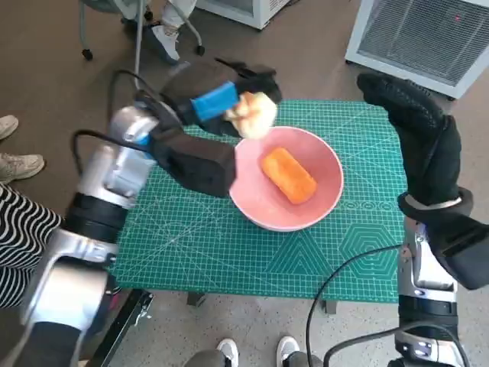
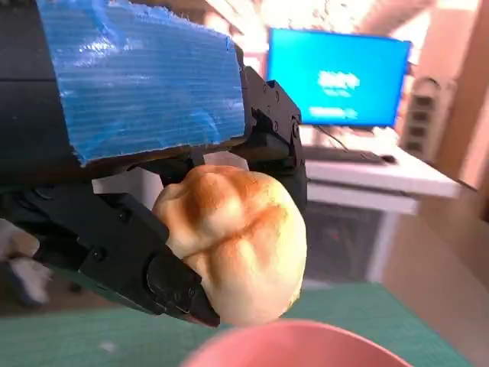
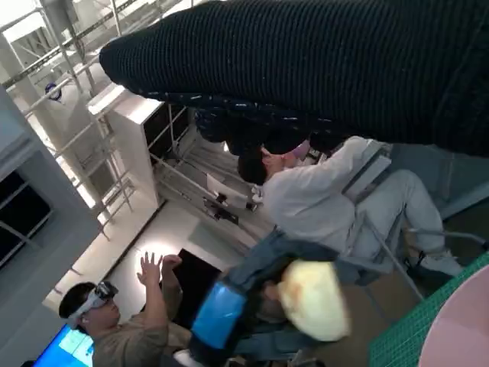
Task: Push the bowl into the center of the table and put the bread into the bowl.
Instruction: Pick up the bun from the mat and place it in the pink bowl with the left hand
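While the left robot hand (image 1: pixel 218 103) grips bread (image 1: pixel 252 115), a green mat (image 1: pixel 229 252) covers the table.

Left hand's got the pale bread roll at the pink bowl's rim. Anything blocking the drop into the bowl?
Nothing blocks the way in. The left hand holds the pale round bread roll over the pink bowl's far-left rim. An orange oblong loaf already lies in the middle of the bowl, with bare floor beside it.
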